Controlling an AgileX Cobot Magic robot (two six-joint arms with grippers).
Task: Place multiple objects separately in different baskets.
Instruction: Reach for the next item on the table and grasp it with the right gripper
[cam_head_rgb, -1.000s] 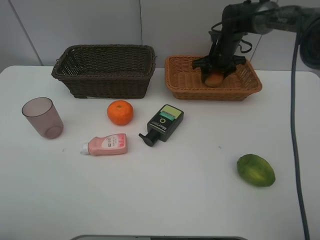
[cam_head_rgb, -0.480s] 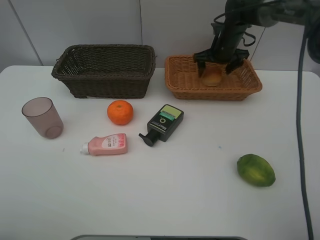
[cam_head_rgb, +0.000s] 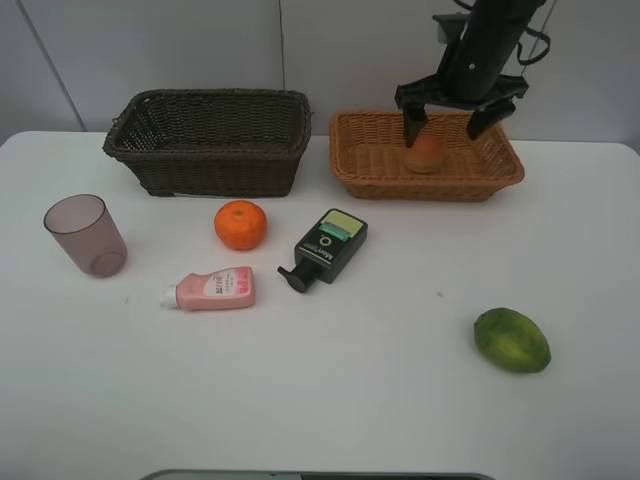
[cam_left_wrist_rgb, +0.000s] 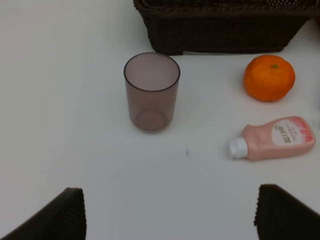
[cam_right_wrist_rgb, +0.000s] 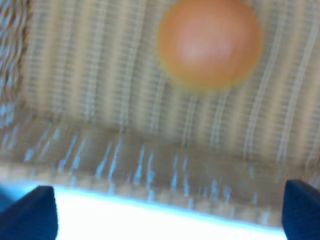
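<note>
Risen off the peach (cam_head_rgb: 426, 153) lying in the light tan wicker basket (cam_head_rgb: 430, 190), the right gripper (cam_head_rgb: 445, 124) hangs above it, jaws spread wide and empty; the left gripper (cam_left_wrist_rgb: 172, 215) gapes too.
</note>
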